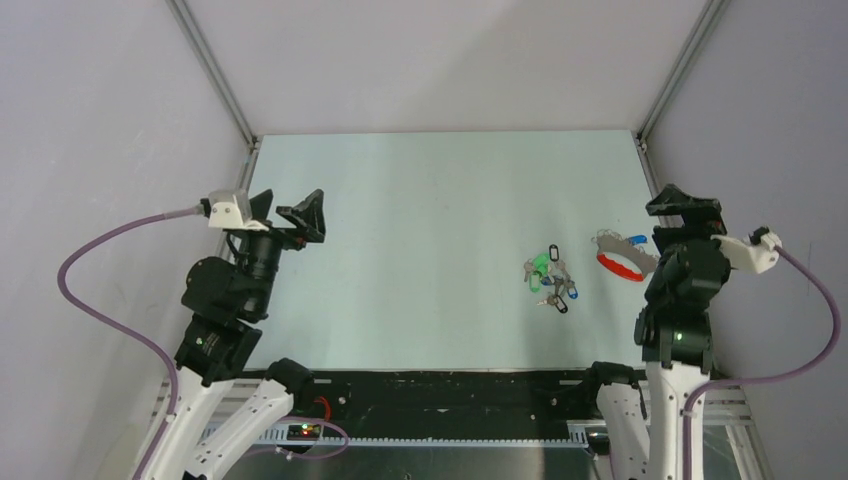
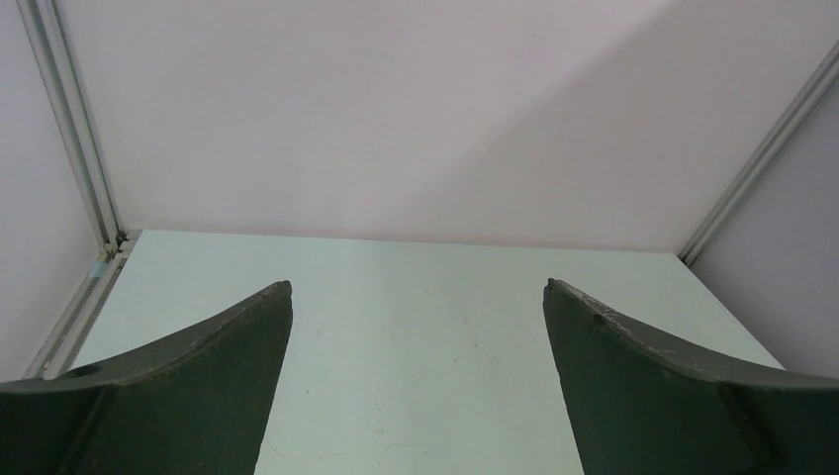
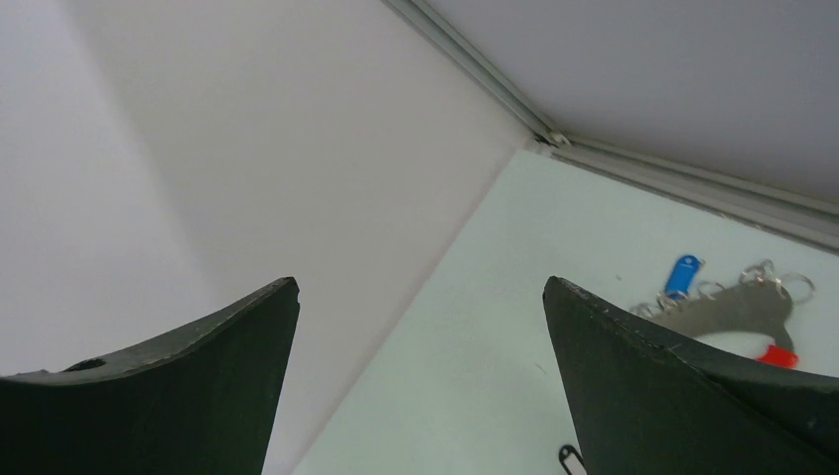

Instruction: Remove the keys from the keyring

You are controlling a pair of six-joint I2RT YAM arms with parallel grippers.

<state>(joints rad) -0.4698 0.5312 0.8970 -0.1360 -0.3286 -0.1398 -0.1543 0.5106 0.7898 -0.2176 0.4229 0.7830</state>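
Your table (image 1: 400, 250) holds everything toward 3 o'clock; the left gripper (image 2: 418, 297) and right gripper (image 3: 420, 292) both hang spread wide, empty; the keyring (image 1: 620, 266) lies at the right gripper's 8 o'clock; most keys (image 1: 548, 276) lie apart at its 9 o'clock; one blue key (image 3: 683, 274) touches it, perhaps attached; nothing blocks you.

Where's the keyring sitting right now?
In the top view, the keyring lies on the right side of the table, just left of the right arm, with the cluster of keys a little further left, apart from it.
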